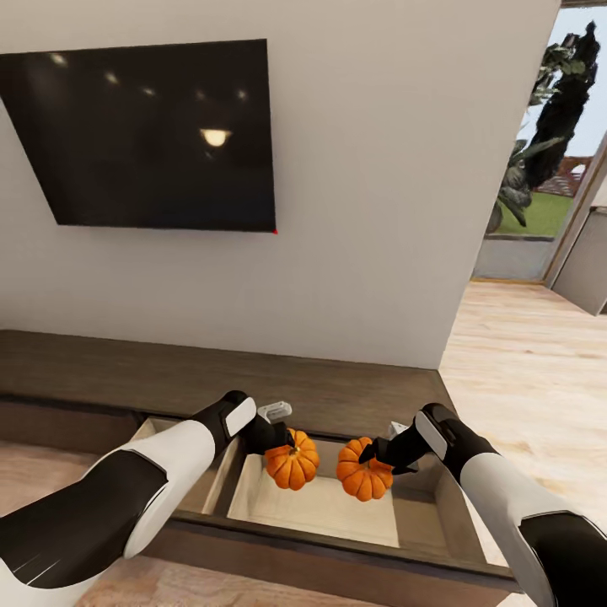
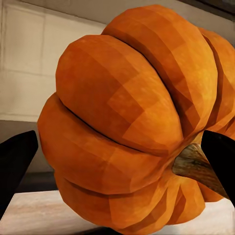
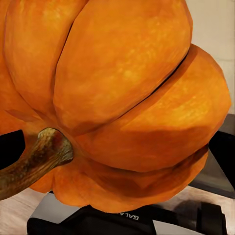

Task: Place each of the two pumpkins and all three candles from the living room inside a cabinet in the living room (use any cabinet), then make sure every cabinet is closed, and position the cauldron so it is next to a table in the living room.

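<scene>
While over open cabinet [image 1: 438, 506] | left hand [image 1: 282, 443] pinches left pumpkin [image 1: 292, 459] | right hand [image 1: 379, 455] pinches right pumpkin [image 1: 364, 470]

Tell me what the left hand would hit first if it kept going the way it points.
Probably the other pumpkin, held by the right hand; the left hand carries its own pumpkin toward it. Depth is unclear.

two orange pumpkins [image 1: 292, 460] [image 1: 364, 470], over open cabinet [image 1: 320, 506]

Open drawer [image 1: 421, 518] of the cabinet [image 1: 169, 371]: beige floor bare below both pumpkins [image 1: 292, 459] [image 1: 364, 470]. Front wall and left divider bound it; narrow gap between pumpkins; above, open.
</scene>
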Tool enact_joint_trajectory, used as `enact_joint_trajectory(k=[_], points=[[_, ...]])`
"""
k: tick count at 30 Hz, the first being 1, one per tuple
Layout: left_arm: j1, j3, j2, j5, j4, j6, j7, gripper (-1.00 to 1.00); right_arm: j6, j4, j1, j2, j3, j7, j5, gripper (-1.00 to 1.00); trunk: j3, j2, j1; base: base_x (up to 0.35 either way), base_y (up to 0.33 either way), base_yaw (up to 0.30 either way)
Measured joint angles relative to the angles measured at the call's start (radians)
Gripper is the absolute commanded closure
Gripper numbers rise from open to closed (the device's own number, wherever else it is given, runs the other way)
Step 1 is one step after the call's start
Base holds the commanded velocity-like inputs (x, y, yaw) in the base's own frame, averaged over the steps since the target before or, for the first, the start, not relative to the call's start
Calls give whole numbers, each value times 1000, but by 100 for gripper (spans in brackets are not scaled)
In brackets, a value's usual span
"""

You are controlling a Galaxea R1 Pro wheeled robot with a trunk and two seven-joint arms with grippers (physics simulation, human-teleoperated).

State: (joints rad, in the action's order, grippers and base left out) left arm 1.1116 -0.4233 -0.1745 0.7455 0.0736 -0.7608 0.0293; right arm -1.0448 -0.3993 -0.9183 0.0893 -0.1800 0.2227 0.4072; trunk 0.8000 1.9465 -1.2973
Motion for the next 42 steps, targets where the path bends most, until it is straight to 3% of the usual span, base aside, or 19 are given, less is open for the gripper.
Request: enact_joint_trajectory(k=[8, 13, 20, 27, 33, 36, 42], points=[[-1, -1, 0, -1, 2, 3, -1, 100, 0, 0, 0, 0, -1, 0, 1, 100, -2, 0, 0, 0, 0, -154], [-3, -3, 0, -4, 2, 48, -2, 100, 0, 0, 0, 0, 0, 1, 5, 100, -3, 0, 0, 0, 0, -65], [-5, -2, 0, -2, 2, 60, -2, 100, 0, 0, 0, 0, -2, 1, 4, 100, -4, 0, 0, 0, 0, -97], [-6, -1, 0, -1, 2, 93, -3, 100, 92, 0, 0, 0, -2, -1, 3, 100, 17, 49, -27, 0, 0, -3], [-7, -1, 0, -2, -2, 102, -2, 100, 122, 54, 0, 0, -4, -1, -3, 100, 36, 91, -50, 0, 0, 0], [-8, -2, 0, -17, -3, 104, -3, 100, 174, 65, 0, 0, -6, -2, 4, 100, 46, 112, -61, 0, 0, 0], [-9, -1, 0, -23, -1, 131, -3, 100, 183, 66, 0, 0, -17, -2, 5, 100, 64, 154, -84, 0, 0, 0]])
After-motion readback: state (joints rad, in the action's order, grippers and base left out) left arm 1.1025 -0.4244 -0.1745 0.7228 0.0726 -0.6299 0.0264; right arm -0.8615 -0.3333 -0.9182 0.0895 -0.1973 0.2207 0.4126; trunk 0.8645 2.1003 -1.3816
